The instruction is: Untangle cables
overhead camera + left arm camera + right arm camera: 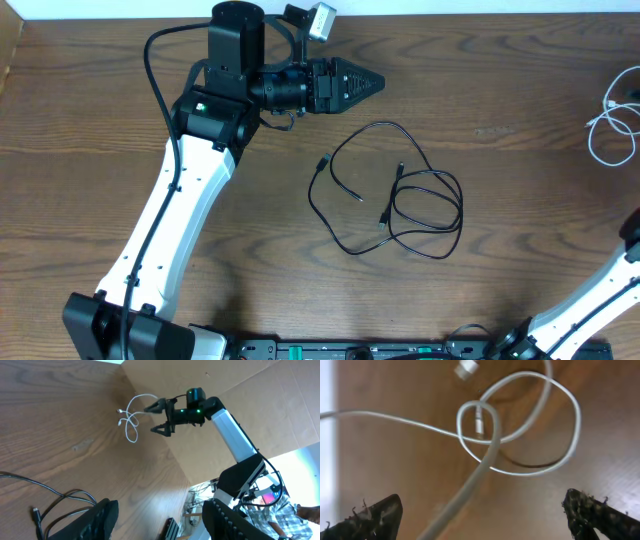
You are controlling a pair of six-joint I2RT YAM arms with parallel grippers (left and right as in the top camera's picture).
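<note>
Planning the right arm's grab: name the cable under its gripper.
The white cable, looped directly below the open right gripper; the black cable lies well away from it.

a robot lab, by the looks: mounted arm (pixel 170 210), wood-grain surface (pixel 520 80), cardboard wall (pixel 285 400), person (pixel 275 519) nearby.

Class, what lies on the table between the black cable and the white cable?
Only bare table between black cable and white cable, per the overhead view.
</note>
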